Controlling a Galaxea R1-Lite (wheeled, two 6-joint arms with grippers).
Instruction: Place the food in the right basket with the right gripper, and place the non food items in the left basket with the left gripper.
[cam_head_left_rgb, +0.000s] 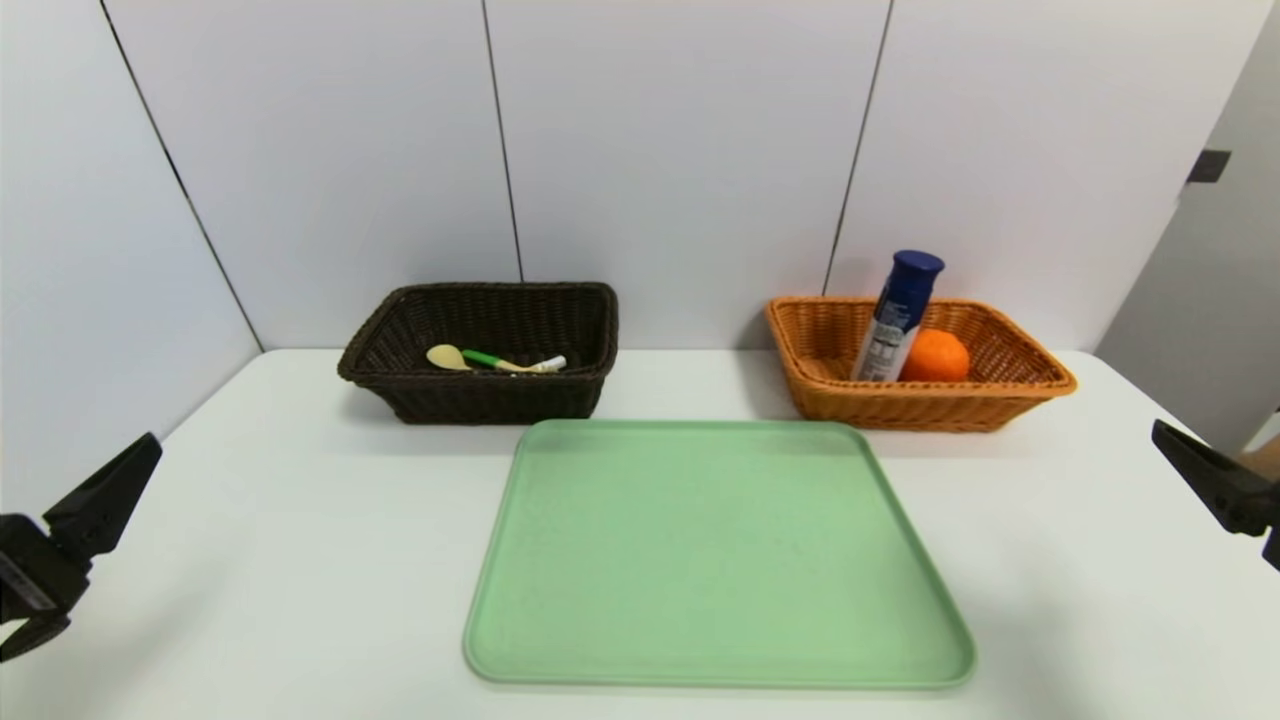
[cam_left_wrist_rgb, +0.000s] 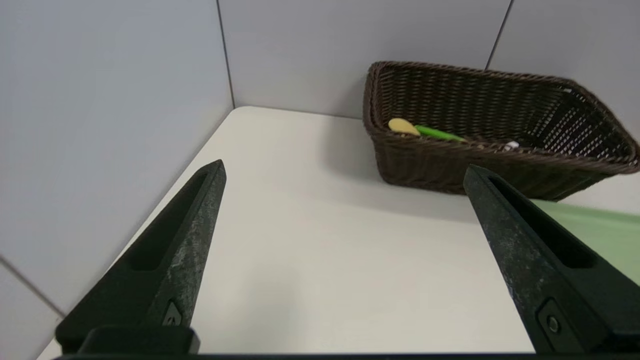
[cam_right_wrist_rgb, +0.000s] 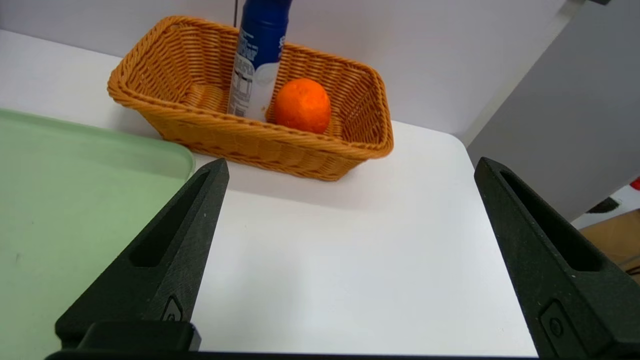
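White surface (cam_head_left_rgb: 300, 560) with three things sitting right on it: a green tray (cam_head_left_rgb: 715, 555) in the middle near the front, a dark brown wicker basket (cam_head_left_rgb: 480, 395) behind it to the left, and an orange-tan wicker basket (cam_head_left_rgb: 930, 405) back right.

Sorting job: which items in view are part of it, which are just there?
Part of the job: dark basket with spoon, fork and marker; orange basket with bottle and orange; left pincer, right pincer, both open.
Just there: green tray, white table.
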